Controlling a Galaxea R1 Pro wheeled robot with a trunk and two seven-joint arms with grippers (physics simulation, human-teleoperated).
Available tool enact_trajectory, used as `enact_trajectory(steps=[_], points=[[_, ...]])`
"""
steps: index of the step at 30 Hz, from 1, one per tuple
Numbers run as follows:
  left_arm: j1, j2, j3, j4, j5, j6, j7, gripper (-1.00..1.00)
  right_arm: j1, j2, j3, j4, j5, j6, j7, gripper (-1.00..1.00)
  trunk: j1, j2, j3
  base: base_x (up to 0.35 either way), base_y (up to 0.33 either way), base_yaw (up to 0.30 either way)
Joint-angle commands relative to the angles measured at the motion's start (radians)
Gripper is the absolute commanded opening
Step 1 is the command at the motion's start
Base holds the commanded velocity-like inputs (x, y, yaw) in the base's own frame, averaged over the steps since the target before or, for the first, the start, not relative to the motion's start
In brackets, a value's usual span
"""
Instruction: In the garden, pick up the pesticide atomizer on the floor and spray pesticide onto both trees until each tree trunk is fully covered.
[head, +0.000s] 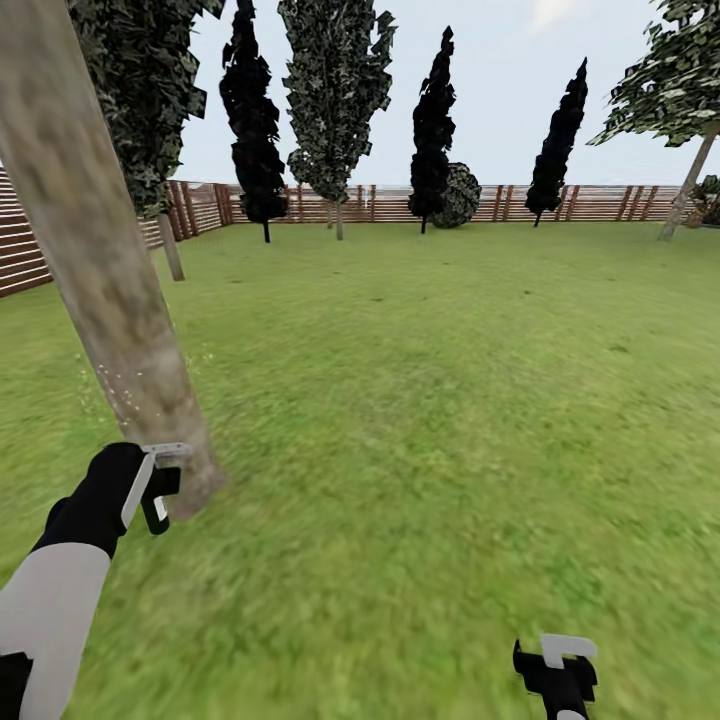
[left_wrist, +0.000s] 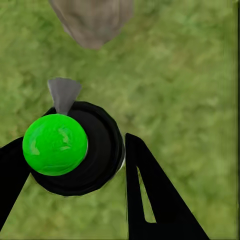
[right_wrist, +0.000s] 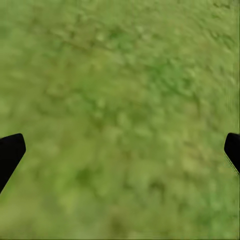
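Grass filled most of what we saw from the head camera, with the tree trunk (head: 105, 290) as our landmark: thick, grey-beige and leaning, rooted in the lawn (head: 420, 420). Our left gripper (head: 160, 490) hung just beside the trunk's base, and whitish pesticide specks (head: 120, 395) dotted the bark above it. Far behind the trunk ran the brown slat fence (head: 600, 203) with black cypresses (head: 433, 125) before it. Our right gripper (head: 560, 665) sat well apart from the trunk, low over grass. From the left wrist, we saw the fingers (left_wrist: 150, 200) clamped on the pesticide atomizer (left_wrist: 75, 150), whose round top showed bright green, near the trunk's foot (left_wrist: 92, 20). From the right wrist, the fingertips (right_wrist: 10, 152) stood spread wide over bare grass (right_wrist: 120, 100).
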Motion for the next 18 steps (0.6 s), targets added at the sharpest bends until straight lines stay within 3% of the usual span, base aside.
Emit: enact_trajectory(steps=[1,4,8,18], points=[[-0.001,0.0,0.001,-0.002,-0.002,0.004,0.001,-1.0,-0.001,0.0,-0.007,0.002,0.01,-0.004,-0.003,1.0,0.0,0.0,-0.001,0.278,-0.137,0.0],[-0.001,0.0,0.0,-0.005,-0.002,0.003,0.001,-1.0,-0.001,0.0,-0.007,0.002,0.01,-0.004,-0.003,1.0,0.0,0.0,-0.001,0.305,-0.072,0.042],[-0.001,0.0,0.001,0.001,-0.002,0.003,0.002,-1.0,-0.001,0.0,-0.006,0.002,0.011,-0.004,-0.003,1.0,0.0,0.0,-0.001,0.294,-0.007,0.237],[-0.001,-0.005,0.0,0.045,-0.003,0.001,0.004,-1.0,-0.001,0.0,-0.007,0.002,0.01,-0.004,-0.003,1.0,0.0,0.0,-0.001,0.026,0.0,0.275]])
